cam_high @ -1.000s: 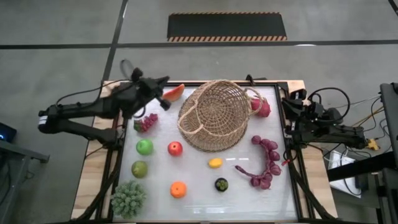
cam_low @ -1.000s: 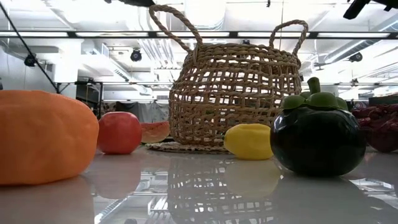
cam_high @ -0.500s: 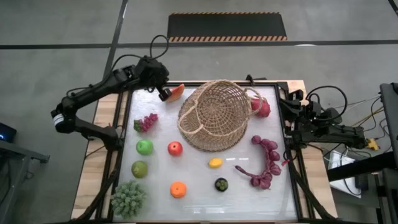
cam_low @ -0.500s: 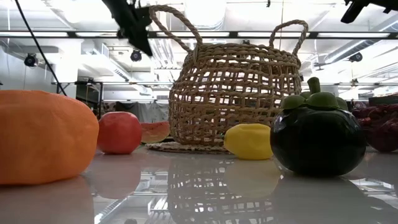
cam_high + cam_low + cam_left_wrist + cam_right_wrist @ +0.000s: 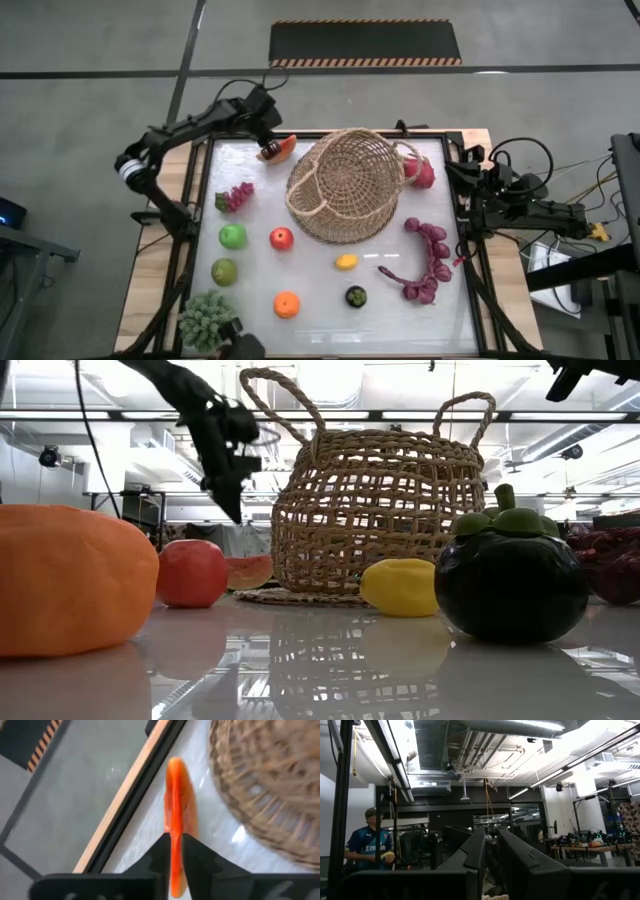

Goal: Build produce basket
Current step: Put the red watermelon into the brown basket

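Observation:
The tan wicker basket (image 5: 345,185) (image 5: 375,510) stands on its base at the table's far middle, handles up. The watermelon slice (image 5: 284,147) (image 5: 248,572) lies on the table to the left of the basket. My left gripper (image 5: 266,150) (image 5: 235,512) (image 5: 176,845) is at the slice's left end, open by a narrow gap, and the slice (image 5: 176,795) shows edge-on in that gap. In the low view its tip hangs a little above the slice. My right gripper (image 5: 464,185) (image 5: 491,850) waits raised at the table's right edge, its fingers a narrow gap apart. My left gripper comes from above, slanting from the table's left, with its fingers (image 5: 195,855) along the slice and still above its near end (image 5: 175,870). They do not touch it. The slice rests on the table.
Loose produce lies on the table: small purple grapes (image 5: 235,195), green apple (image 5: 232,236), red apple (image 5: 282,238), lemon (image 5: 346,262), orange (image 5: 287,304), dark round fruit (image 5: 356,296), a long purple bunch (image 5: 428,260). A person stands in the room behind (image 5: 367,852).
My left arm has come down from the top of the low view to just above the slice. The slice, basket and other produce have stayed put.

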Robot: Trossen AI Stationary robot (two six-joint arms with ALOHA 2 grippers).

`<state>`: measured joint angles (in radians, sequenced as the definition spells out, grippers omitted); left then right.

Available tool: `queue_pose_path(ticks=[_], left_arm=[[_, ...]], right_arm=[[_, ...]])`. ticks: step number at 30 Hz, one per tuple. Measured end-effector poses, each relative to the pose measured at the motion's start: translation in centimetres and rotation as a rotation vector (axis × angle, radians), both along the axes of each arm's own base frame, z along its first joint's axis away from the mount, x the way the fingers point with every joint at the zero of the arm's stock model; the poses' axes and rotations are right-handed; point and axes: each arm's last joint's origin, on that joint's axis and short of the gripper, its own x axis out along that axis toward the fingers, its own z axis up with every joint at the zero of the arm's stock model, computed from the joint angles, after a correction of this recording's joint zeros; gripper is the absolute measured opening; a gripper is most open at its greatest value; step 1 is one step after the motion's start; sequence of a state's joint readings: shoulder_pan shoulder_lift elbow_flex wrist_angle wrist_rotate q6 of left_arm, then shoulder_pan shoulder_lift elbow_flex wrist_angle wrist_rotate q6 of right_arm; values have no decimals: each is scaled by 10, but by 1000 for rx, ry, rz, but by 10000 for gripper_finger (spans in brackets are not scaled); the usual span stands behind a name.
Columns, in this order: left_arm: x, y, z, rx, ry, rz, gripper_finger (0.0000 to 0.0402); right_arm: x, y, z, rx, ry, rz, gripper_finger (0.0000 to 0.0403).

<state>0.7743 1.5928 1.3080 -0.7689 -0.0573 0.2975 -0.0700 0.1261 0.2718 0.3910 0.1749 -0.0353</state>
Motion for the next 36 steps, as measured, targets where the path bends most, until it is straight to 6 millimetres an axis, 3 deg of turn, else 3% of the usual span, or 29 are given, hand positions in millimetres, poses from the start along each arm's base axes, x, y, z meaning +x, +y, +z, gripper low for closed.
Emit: queue_pose_path(ticks=[9, 13, 36], left_arm=[[6, 9, -21, -23, 77, -71, 187], [7, 12, -28, -22, 110, -117, 229], [22, 27, -72, -85, 167, -179, 237]], right_arm=[[2, 0, -4, 5, 44, 1, 43], [2, 0, -4, 9, 44, 4, 43], [3, 0, -5, 28, 47, 14, 43]])
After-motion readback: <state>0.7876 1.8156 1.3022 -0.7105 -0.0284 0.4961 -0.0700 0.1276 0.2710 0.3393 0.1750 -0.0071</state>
